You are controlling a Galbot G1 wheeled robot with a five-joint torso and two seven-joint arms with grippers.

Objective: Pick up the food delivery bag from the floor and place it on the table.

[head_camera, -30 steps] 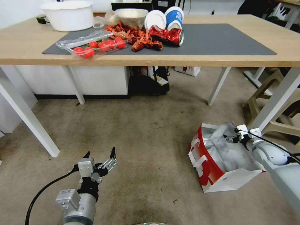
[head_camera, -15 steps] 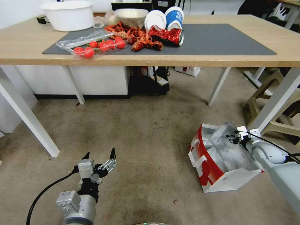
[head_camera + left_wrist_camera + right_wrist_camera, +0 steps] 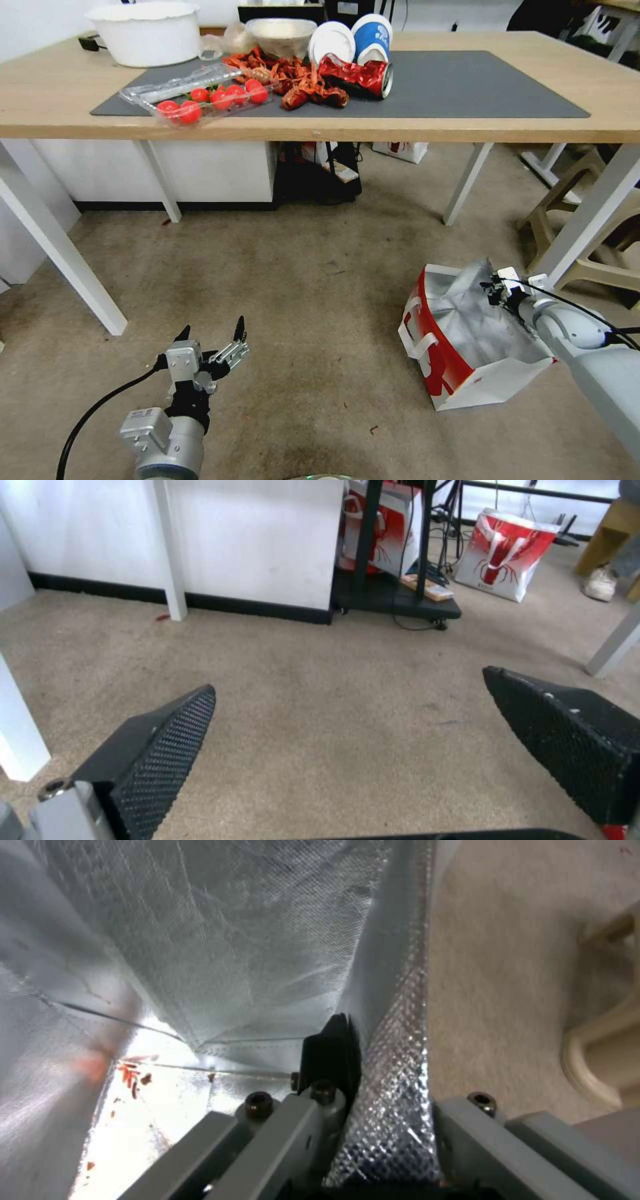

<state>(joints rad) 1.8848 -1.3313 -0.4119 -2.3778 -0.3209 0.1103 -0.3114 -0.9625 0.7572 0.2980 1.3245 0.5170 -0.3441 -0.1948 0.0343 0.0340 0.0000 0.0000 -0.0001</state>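
The food delivery bag [image 3: 467, 333] stands tilted on the floor [image 3: 320, 280] at the right, its mouth open, with a red side, white strap handles and silver foil lining [image 3: 233, 940]. My right gripper [image 3: 497, 293] is shut on the bag's far upper wall. In the right wrist view the gripper [image 3: 363, 1040] has one black finger [image 3: 330, 1055] inside against the foil, and the wall hides the other. My left gripper [image 3: 212, 331] hovers open over bare floor at the lower left, its gap [image 3: 347, 690] holding nothing. The table [image 3: 467, 123] spans the back.
On the table are a white basin [image 3: 143, 33], a clear tray of tomatoes [image 3: 200, 97], red shells, a crushed red can [image 3: 357, 75] and cups. White table legs [image 3: 587, 213] and a beige stool [image 3: 600, 267] stand close behind the bag. Another red-and-white bag [image 3: 503, 555] sits under the table.
My right gripper has shifted slightly left with the bag's wall, and the bag has tipped and slid a little with it. The left arm has not moved.
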